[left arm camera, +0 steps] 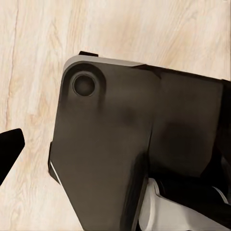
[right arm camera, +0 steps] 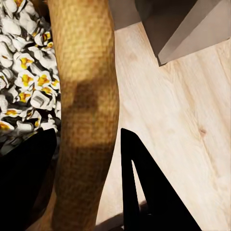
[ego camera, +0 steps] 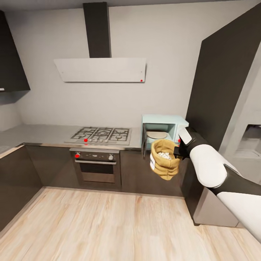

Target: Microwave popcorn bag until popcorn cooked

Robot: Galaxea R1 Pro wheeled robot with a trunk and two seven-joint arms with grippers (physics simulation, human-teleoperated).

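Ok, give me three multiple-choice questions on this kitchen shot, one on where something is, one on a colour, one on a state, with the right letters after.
1. Where is the popcorn bag?
A. on the gas hob
B. held up in front of the microwave, off the countertop
C. on the floor

2. What colour is the microwave's casing?
A. pale mint
B. red
C. black

3. How is the microwave door?
A. shut
B. taken off
C. swung open

Answers:
1 B: in the head view the right tool holds the bag by its rim in the air, in front of the microwave's opening.
2 A: the box around the opening is a light mint tone.
3 C: the cavity and the plate inside it are in plain sight, with the door turned out to the side.
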